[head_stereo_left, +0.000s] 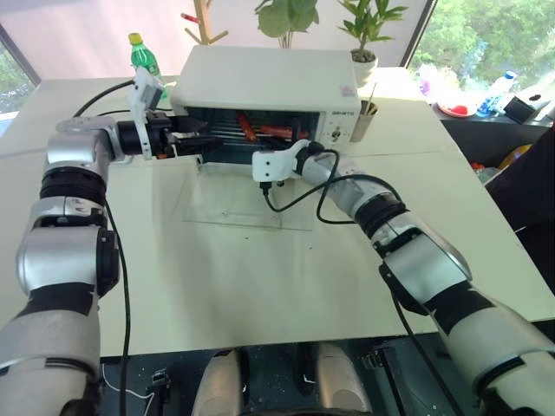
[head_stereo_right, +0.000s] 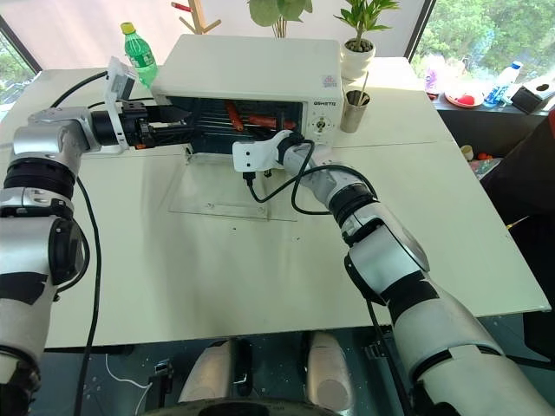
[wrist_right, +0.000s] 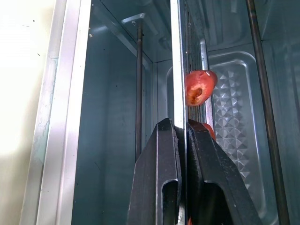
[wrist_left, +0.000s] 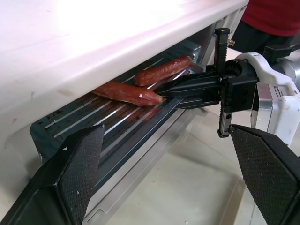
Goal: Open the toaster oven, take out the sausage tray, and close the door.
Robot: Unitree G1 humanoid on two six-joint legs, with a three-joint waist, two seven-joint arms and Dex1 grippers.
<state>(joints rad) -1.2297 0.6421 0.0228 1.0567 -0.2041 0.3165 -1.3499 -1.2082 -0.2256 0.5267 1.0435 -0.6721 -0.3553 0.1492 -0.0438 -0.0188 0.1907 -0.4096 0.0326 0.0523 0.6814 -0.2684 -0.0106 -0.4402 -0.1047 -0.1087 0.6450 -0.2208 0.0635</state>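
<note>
Right up close, my right gripper (wrist_right: pixel 180 140) has its jaws clamped on the front edge of the sausage tray (wrist_left: pixel 117 124), which sits inside the toaster oven (head_stereo_left: pixel 260 78) with two sausages (wrist_left: pixel 140 86) on it. Out at the oven's left end my left gripper (head_stereo_left: pixel 192 139) hangs with its jaws wide, holding nothing. Below the opening, the door (head_stereo_left: pixel 247 204) lies flat on the table (head_stereo_left: pixel 260 286).

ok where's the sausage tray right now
The tray sits inside the open oven at the table's far side, its front edge pinched by the right tool.
</note>
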